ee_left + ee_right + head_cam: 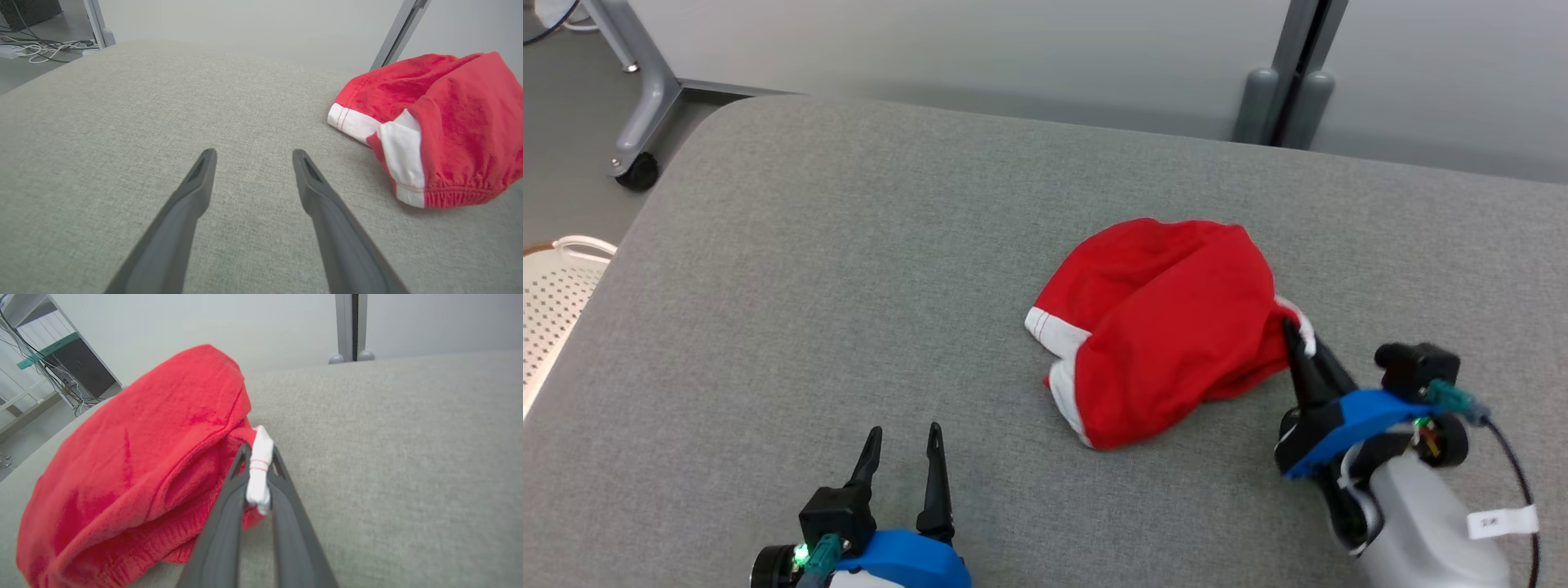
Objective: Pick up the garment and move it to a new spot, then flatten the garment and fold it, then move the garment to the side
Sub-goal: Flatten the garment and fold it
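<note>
A red garment (1168,327) with white trim lies bunched near the middle of the grey padded table (849,286). My right gripper (1294,335) is at its right edge, shut on a white hem strip. In the right wrist view the garment (135,473) mounds up to the left, and the gripper (259,455) pinches the white hem (259,473) between both fingers. My left gripper (903,441) rests open over bare table at the lower left, well apart from the cloth. From the left wrist, the garment (445,122) lies to the upper right of the open gripper (251,155).
A white perforated basket (556,302) stands off the table's left edge. A grey wheeled frame leg (637,139) is on the floor at the far left, and a grey post (1290,90) rises behind the table. A wall runs along the far edge.
</note>
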Tool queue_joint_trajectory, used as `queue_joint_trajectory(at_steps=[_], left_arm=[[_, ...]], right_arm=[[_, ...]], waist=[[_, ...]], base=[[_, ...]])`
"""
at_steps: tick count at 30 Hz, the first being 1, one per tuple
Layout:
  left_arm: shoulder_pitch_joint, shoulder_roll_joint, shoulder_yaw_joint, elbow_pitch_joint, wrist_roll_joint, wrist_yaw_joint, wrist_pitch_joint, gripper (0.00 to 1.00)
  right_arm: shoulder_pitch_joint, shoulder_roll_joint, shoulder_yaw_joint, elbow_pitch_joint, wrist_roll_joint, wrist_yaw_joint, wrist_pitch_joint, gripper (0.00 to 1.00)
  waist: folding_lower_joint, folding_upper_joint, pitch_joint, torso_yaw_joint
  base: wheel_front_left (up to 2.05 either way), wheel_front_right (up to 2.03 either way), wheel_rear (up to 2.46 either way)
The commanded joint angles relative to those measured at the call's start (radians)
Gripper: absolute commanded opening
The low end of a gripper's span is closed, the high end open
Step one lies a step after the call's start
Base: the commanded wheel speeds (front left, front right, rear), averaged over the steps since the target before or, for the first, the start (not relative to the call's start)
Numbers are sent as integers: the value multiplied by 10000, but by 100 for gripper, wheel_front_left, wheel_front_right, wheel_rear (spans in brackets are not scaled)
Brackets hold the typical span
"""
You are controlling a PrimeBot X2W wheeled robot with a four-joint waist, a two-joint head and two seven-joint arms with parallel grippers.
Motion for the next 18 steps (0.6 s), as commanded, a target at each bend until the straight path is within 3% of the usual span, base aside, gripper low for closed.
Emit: queue_joint_trajectory(at_steps=[1, 10, 18], left_arm=[[-106, -15, -16, -61, -28, -4, -45, 100], [-116, -9, -278, 155, -269, -107, -45, 100], [132, -9, -402, 353, -380, -142, -45, 100]], right_arm=[[-317, -163, -113, -249, -108, 1, -1, 0], [-2539, -1340, 319, -2058, -1510, 1, -13, 0], [-4736, -1188, 1944, -2868, -2489, 1, -13, 0]], waist=[[0, -1, -73, -108], [0, -1, -621, -361], [0, -1, -1085, 14]], base=[[0, 0, 0], [0, 0, 0], [0, 0, 0]])
